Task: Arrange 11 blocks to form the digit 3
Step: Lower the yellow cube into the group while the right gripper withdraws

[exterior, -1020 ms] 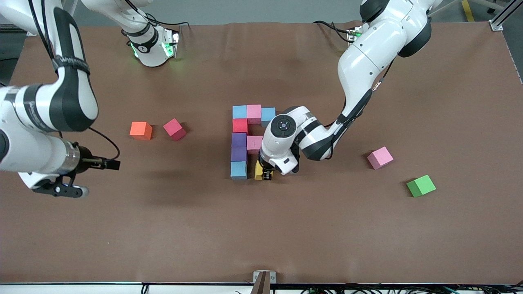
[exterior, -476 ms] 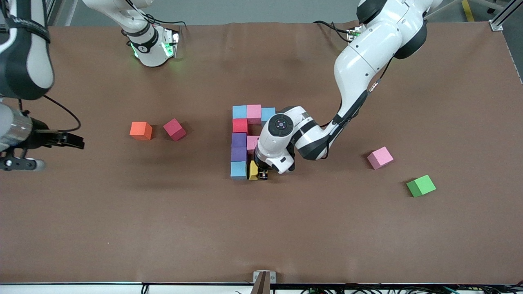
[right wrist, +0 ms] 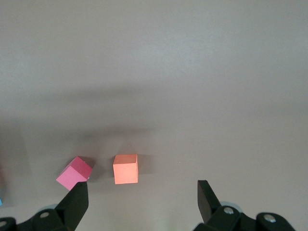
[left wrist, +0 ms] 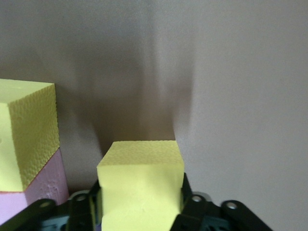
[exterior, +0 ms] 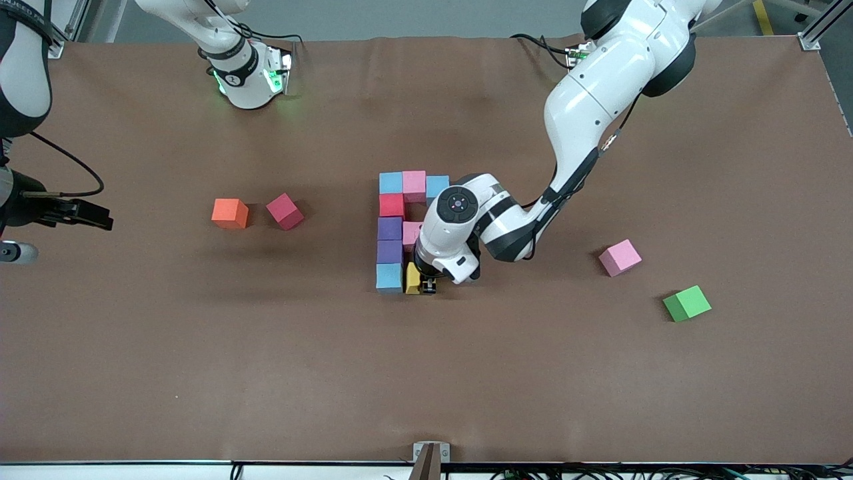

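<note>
Hanging over the right arm's end of the table (exterior: 133, 373), right gripper (right wrist: 143, 198) gapes empty; wide bare cloth around. Orange cube (exterior: 230, 213), crimson cube (exterior: 284, 211) loose. Mid-table, unfinished digit 3 (exterior: 391, 230). Left gripper (exterior: 430, 285) brackets yellow block (left wrist: 141, 180); grip unclear. Wrist view alone shows another yellow cube (left wrist: 28, 132).

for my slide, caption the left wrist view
Left gripper setting a yellow foam cube on the brown table.

I count three light blue cubes (exterior: 391, 182), three pink (exterior: 620, 257), two purple (exterior: 389, 228), two yellow (left wrist: 142, 166) with one at my left claw (exterior: 430, 287), one bright red (exterior: 392, 205), one dark red (exterior: 285, 211), one orange (exterior: 230, 213), one green (exterior: 687, 303).
</note>
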`<state>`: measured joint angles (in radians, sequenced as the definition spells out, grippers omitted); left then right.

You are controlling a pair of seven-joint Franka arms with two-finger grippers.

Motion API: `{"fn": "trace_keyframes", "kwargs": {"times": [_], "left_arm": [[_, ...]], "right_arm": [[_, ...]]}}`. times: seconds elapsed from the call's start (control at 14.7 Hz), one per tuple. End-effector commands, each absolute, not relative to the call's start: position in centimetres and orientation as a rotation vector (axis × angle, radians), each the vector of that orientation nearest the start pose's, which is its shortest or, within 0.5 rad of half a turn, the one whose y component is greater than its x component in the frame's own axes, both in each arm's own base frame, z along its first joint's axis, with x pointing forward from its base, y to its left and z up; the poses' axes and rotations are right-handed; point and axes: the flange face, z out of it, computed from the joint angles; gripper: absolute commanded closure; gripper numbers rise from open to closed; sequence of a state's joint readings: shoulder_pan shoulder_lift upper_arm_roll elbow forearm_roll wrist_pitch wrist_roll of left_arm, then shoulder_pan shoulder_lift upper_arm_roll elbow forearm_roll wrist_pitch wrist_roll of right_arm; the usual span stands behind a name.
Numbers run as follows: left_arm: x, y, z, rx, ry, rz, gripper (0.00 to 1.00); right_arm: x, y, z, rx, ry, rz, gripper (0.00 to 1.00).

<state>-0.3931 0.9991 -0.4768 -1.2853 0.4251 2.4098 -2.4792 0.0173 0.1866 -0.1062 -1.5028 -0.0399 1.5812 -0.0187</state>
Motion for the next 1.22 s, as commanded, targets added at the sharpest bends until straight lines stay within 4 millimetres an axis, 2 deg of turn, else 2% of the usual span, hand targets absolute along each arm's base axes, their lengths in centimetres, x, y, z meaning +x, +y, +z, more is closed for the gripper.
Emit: {"fn": "trace_keyframes", "kwargs": {"times": [0.0, 0.14, 0.48, 0.68, 0.82, 0.95, 1.16], "left_arm": [[57.3, -51.7, 19.7, -2.378, -2.406, 0.153, 0.0], [57.4, -51.7, 20.7, -2.38, -2.413, 0.15, 0.0], [57.9, -50.8, 23.0, -2.36, -2.39, 0.116, 0.0], [58.0, -50.0, 23.9, -2.368, -2.343, 0.086, 0.0], [58.1, -49.3, 25.3, -2.403, -2.241, 0.086, 0.0], [58.6, -47.2, 27.0, -2.421, -2.152, 0.11, 0.0], [59.3, -42.3, 29.7, -2.492, -2.005, 0.119, 0.0]], "right_arm": [[60.2, -6.0, 55.5, -3.187, 0.093, 0.176, 0.0], [60.1, -6.6, 55.6, -3.184, 0.088, 0.169, 0.0], [60.3, -6.5, 56.0, -3.184, 0.089, 0.155, 0.0], [60.0, -6.3, 57.9, -3.184, 0.082, 0.167, 0.0], [59.8, -6.6, 58.8, -3.184, 0.091, 0.162, 0.0], [60.0, -6.6, 58.7, -3.186, 0.096, 0.16, 0.0], [60.0, -6.4, 58.7, -3.154, 0.096, 0.147, 0.0]]}}
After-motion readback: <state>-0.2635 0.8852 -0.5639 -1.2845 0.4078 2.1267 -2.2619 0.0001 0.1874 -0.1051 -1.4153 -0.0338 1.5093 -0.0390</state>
